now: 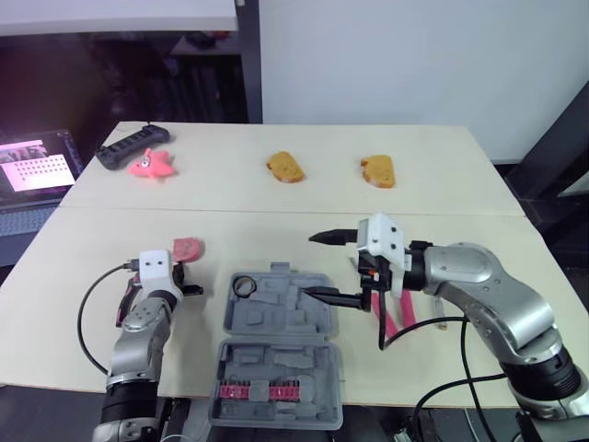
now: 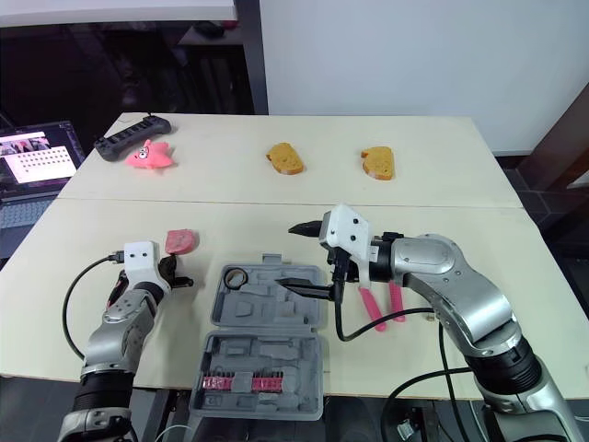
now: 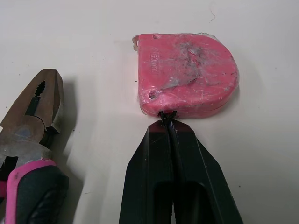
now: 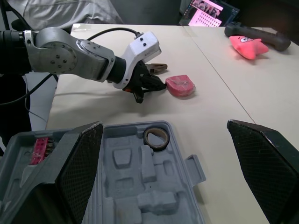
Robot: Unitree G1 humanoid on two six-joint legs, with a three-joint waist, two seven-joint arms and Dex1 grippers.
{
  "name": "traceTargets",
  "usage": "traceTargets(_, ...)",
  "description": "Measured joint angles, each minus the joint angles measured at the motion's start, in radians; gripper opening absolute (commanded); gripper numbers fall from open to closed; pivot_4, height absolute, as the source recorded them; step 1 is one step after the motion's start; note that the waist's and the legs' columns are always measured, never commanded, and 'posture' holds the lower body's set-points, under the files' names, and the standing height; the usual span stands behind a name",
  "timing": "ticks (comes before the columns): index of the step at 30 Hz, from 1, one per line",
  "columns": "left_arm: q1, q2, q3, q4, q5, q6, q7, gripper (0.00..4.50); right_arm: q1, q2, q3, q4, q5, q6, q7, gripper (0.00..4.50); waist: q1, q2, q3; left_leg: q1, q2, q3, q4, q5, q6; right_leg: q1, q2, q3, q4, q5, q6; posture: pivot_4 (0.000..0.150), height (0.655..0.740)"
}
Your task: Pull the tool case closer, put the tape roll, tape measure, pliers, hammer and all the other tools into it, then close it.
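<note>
Open the shut left gripper (image 3: 169, 119), slip around the tape measure (image 3: 187, 74), squeeze softly; keep the open right gripper (image 1: 311, 265) away.

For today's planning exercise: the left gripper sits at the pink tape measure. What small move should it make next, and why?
Probably open the left gripper and ease forward to straddle the tape measure. Its fingers are shut, tips at its flat edge, so it seems ungrasped; the tool case lies open with the tape roll inside.
</note>
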Motion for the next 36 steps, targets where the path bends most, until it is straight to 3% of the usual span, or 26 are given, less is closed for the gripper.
traceTargets(7, 0.266, 0.099, -0.062, -0.212, 0.053, -0.044, -0.083, 0.01, 0.036, -0.012, -0.004, -0.008, -0.003, 0.014, -0.011, 4.50, -0.020, 0.001, 0.000, 0.000, 0.000, 0.000, -0.003, -0.001, 0.001, -0.001, 0.000, 0.000, -0.003, 0.000, 0.000, 0.150, 0.7400)
traceTargets(20, 0.823, 0.150, -0.056, -0.533, 0.053, -0.176, -0.207, 0.01, 0.043, -0.038, -0.004, -0.006, -0.020, 0.024, -0.003, 4.50, -0.037, 0.001, 0.000, -0.002, 0.001, 0.005, -0.004, -0.002, 0.002, -0.001, -0.001, 0.004, -0.013, -0.003, -0.004, 0.150, 0.7400)
traceTargets(25, 0.909, 0.212, -0.001, -0.536, 0.031, -0.207, -0.299, 0.01, 0.047, -0.044, -0.005, -0.006, -0.017, 0.032, 0.007, 4.50, -0.040, 0.000, 0.000, -0.002, 0.001, 0.006, -0.004, -0.002, 0.002, -0.002, -0.001, 0.004, -0.013, -0.003, -0.005, 0.150, 0.7400)
traceTargets(36, 0.914, 0.274, 0.075, -0.480, 0.009, -0.236, -0.399, 0.01, 0.068, -0.044, -0.027, -0.031, 0.024, 0.035, 0.025, 4.50, -0.039, -0.001, 0.000, -0.002, 0.001, 0.006, -0.005, -0.002, 0.002, -0.003, 0.000, 0.004, -0.013, -0.003, -0.005, 0.150, 0.7400)
